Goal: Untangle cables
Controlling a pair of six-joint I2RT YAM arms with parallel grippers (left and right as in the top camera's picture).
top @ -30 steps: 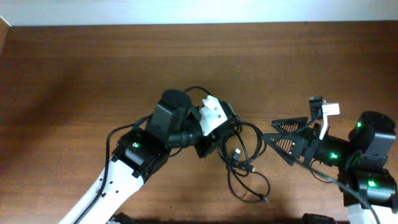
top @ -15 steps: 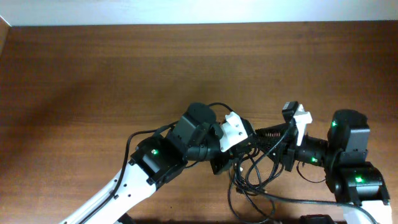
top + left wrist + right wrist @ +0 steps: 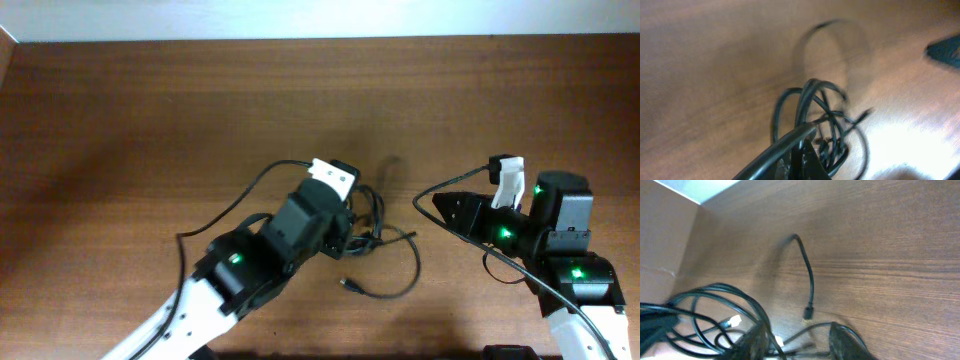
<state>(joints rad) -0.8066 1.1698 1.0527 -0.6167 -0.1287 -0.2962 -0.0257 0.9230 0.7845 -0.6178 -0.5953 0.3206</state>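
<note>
Across the brown wooden worktop (image 3: 150,120), the left gripper (image 3: 807,145) clamps its fingers on the tangled thin black cables (image 3: 372,222) at centre. The right gripper (image 3: 440,207) hovers at right, fingers partly open. Separation seems mid-step; next, it likely must seize the loose plug-tipped strand (image 3: 410,265).

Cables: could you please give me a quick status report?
Left claw shut on cables, bundle knotted. Right claw open, right of bundle. Nothing blocking.

Left arm (image 3: 235,270) reaching in from lower left, left gripper (image 3: 343,238) pinched on cables (image 3: 375,225), right arm (image 3: 565,235) at right edge, right gripper (image 3: 447,209) pointing left, fingers apart
</note>
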